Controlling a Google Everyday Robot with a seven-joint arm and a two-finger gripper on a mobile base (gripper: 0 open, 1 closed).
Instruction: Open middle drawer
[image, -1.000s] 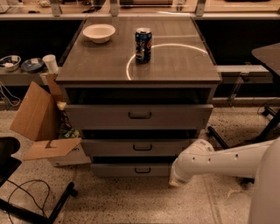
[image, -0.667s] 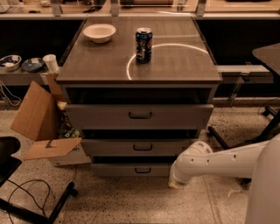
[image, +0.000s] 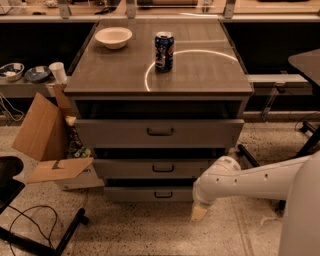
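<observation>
The grey cabinet has three stacked drawers. The middle drawer (image: 125, 169) is the low front panel with a small dark bar handle (image: 163, 168) at its centre; a dark gap shows above it. Above it is the taller top drawer (image: 110, 133), and below it the bottom drawer (image: 130, 194). My white arm (image: 250, 180) reaches in from the right and bends at a rounded joint (image: 216, 181) in front of the cabinet's lower right corner, with a beige end (image: 199, 213) pointing at the floor. The gripper shows at the arm's end in this view.
A blue soda can (image: 164, 51) and a white bowl (image: 113, 37) stand on the cabinet top (image: 210, 75). An open cardboard box (image: 42, 135) leans against the cabinet's left side. A dark chair base (image: 30, 235) and cables lie at the lower left. A black table (image: 307, 62) stands at the right.
</observation>
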